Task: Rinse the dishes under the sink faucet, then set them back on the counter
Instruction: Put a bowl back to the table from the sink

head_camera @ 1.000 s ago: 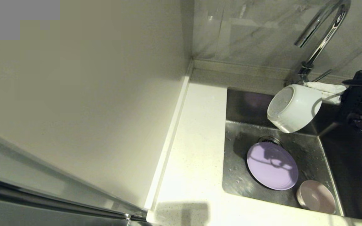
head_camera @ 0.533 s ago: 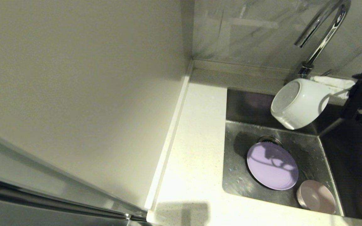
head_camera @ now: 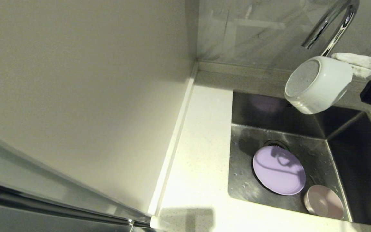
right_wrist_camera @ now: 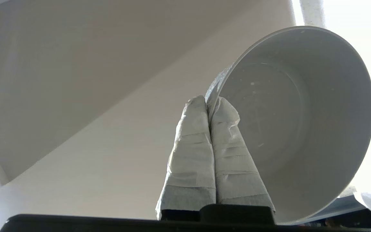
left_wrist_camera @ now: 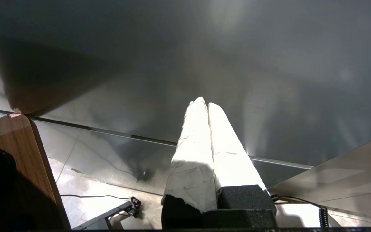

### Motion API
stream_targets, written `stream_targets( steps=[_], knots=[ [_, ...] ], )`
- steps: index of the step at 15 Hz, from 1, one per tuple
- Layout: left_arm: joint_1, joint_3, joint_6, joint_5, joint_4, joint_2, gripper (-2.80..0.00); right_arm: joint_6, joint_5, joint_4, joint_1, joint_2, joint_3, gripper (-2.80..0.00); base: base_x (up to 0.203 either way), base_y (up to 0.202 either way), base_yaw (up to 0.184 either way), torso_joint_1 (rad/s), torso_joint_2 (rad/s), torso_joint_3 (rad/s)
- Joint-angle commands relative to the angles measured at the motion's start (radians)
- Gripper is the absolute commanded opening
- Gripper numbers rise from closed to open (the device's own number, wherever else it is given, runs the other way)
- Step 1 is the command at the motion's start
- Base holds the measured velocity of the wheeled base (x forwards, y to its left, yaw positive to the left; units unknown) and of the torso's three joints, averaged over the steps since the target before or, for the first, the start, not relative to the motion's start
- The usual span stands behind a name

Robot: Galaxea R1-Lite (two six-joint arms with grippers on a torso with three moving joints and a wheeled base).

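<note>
Three dishes: you can see a white mug (head_camera: pixel 318 84), a lavender plate (head_camera: pixel 279 169) and a pink bowl (head_camera: pixel 324 202).
Mug: your right gripper (right_wrist_camera: pixel 208 102) holds it up in the air, above the back edge of the sink (head_camera: pixel 243 190). It is tipped on its side, with its bottom facing the left. It hangs just below the spout of the faucet (head_camera: pixel 332 24). No water shows coming from the spout.
Right gripper: it comes in from the right edge of the head view. Its two wrapped fingers (right_wrist_camera: pixel 190 141) are pressed together on the mug's rim, one inside the mug and one outside.
Inside the mug: you can see small drops on the wall in the right wrist view.
Plate: it lies flat on the sink floor, near the middle, just in front of the drain (head_camera: pixel 275 143).
Bowl: it sits on the sink floor by the front edge, just beside the plate. You cannot tell if the two touch.
Sink floor: it has water drops near the left wall.
Counter (head_camera: pixel 198 154): the white top runs along the left and front edges of the sink. No dish stands on it.
Left gripper (left_wrist_camera: pixel 207 104): your left arm is parked away from the sink. Its two wrapped fingers are pressed together with nothing between them.
</note>
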Motion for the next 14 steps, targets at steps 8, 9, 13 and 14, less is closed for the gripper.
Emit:
stream_targets(
  steps=[8,9,13,14],
  knots=[
    [0.0,0.003,0.0,0.0,-0.001,0.0,-2.8,-0.07,0.106,0.015,-0.047,-0.072,-0.137,-2.8,0.0,0.0,0.0,0.0,0.0,0.0],
    [0.0,0.003,0.0,0.0,-0.002,0.0,-2.8,-0.07,0.119,0.022,-0.065,-0.095,-0.166,-2.8,0.0,0.0,0.0,0.0,0.0,0.0],
    [0.0,0.003,0.0,0.0,-0.001,0.0,-2.8,-0.07,0.124,0.025,-0.199,-0.157,-0.278,-2.8,0.0,0.0,0.0,0.0,0.0,0.0],
    [0.0,0.003,0.0,0.0,0.0,0.0,-2.8,-0.071,0.124,0.024,-0.246,-0.161,-0.297,-2.8,0.0,0.0,0.0,0.0,0.0,0.0]
  ],
)
